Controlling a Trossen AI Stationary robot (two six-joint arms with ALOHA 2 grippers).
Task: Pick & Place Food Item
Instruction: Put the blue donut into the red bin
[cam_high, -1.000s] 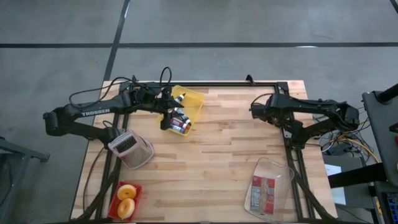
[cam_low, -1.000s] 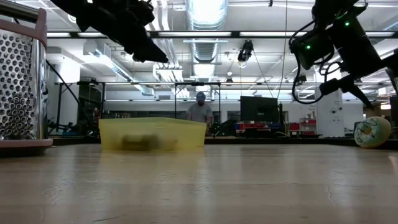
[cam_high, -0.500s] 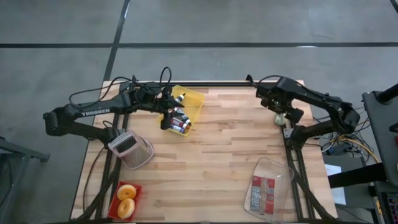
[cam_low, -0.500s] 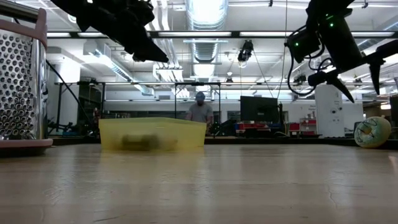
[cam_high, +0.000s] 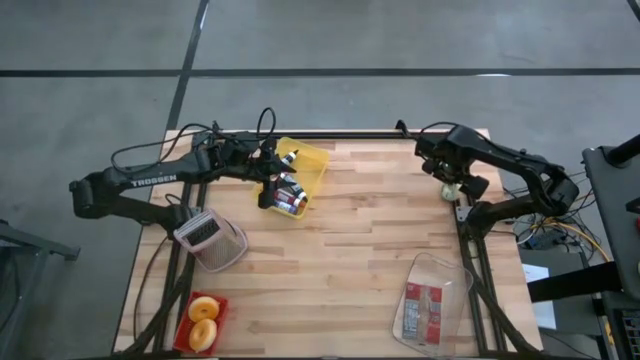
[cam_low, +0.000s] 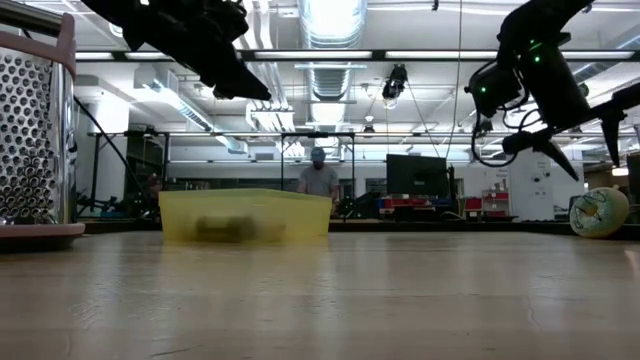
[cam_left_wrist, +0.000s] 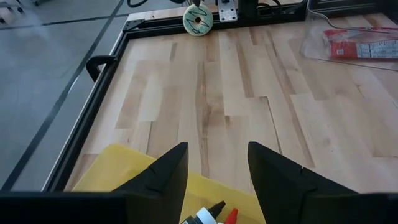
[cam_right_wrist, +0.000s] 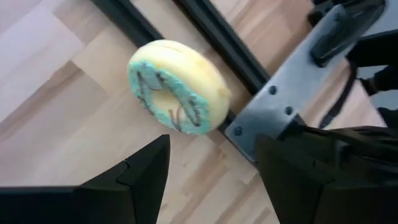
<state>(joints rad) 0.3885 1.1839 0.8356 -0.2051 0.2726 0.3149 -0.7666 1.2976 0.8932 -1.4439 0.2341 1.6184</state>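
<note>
A donut with teal icing (cam_right_wrist: 177, 87) stands on its edge at the table's right side, leaning against the black rail and a grey bracket (cam_right_wrist: 280, 106). It also shows in the high view (cam_high: 451, 190) and the low view (cam_low: 598, 212). My right gripper (cam_right_wrist: 211, 177) hovers open just above it, pointing steeply down, one finger to each side and clear of it. My left gripper (cam_left_wrist: 214, 177) waits open over the yellow bin (cam_high: 300, 170) at the far left, which holds small bottles (cam_high: 290, 195).
A metal grater (cam_high: 210, 240) lies at the left. A red tray with two yellow rings (cam_high: 203, 318) sits near the left front corner. A clear container with a red packet (cam_high: 432, 305) is at the right front. Bare wood lies in the middle.
My right gripper has shifted a little toward the far side and come over the donut, rolling a little on the way. Its fingers have stayed open. The donut has not moved.
</note>
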